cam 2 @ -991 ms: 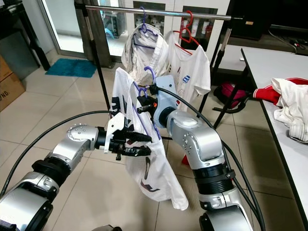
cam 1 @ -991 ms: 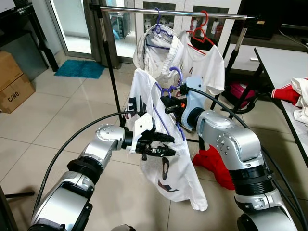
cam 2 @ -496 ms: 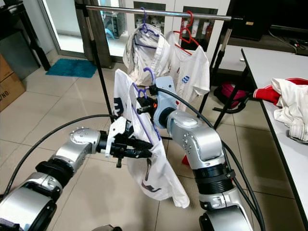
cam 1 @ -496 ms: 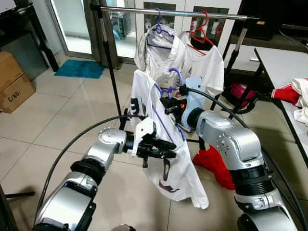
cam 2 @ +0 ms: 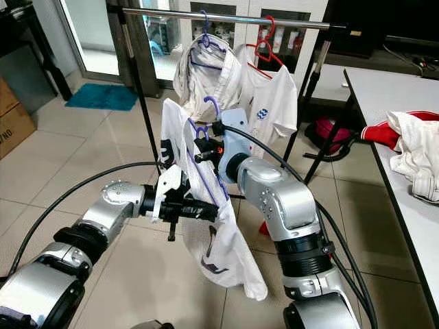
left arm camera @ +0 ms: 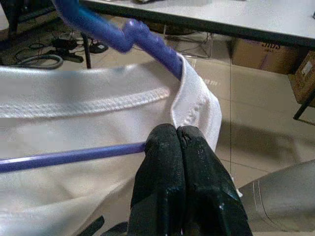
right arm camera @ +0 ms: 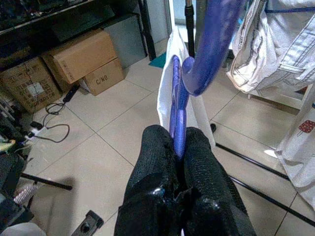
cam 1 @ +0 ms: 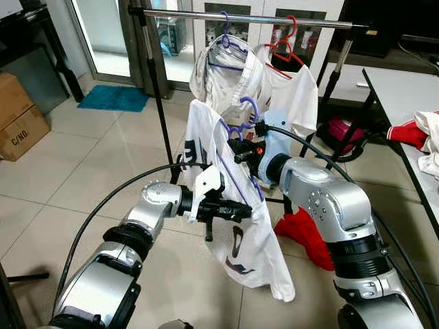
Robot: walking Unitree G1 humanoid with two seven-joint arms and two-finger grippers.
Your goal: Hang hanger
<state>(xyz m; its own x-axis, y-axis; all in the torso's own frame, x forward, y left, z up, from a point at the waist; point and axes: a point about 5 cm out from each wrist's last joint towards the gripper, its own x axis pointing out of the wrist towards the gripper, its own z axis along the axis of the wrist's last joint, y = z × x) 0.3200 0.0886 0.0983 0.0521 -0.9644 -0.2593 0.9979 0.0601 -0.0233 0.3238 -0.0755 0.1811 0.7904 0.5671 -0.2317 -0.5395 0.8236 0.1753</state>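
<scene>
left gripper point(cam 1: 236, 209): closed, fingers pinched together on the white T-shirt point(cam 1: 236, 236); left wrist view shows the fingertips point(left arm camera: 176, 142) pressed against each other at the collar seam, just beside the hanger's thin bar.
right gripper point(cam 1: 236, 145): clamped on the purple hanger point(cam 1: 241, 123) at its neck; right wrist view has the purple plastic squeezed between both fingers point(right arm camera: 156, 147).
purple hanger: held in the air in front of the rack, below the rail, hook up and not on the rail; it carries the white T-shirt.
white T-shirt: drapes off the hanger, dark print on the front, hem hanging low between the two arms.
red garment point(cam 1: 305, 236): on the tiled floor behind the right arm, by the rack base.
table point(cam 1: 405, 96): to the right, with a red-and-white heap of clothes point(cam 1: 422, 137) on it.
clothes rack point(cam 1: 154, 89): black uprights, silver rail point(cam 1: 247, 18) across the top.
on the rail: a purple hanger with a pale striped shirt point(cam 1: 223, 68), next to it a red hanger point(cam 1: 285, 44) with a white T-shirt.
cardboard boxes point(cam 1: 19, 116): far left on the floor.
teal mat point(cam 1: 113, 97): by the glass door behind the rack.
</scene>
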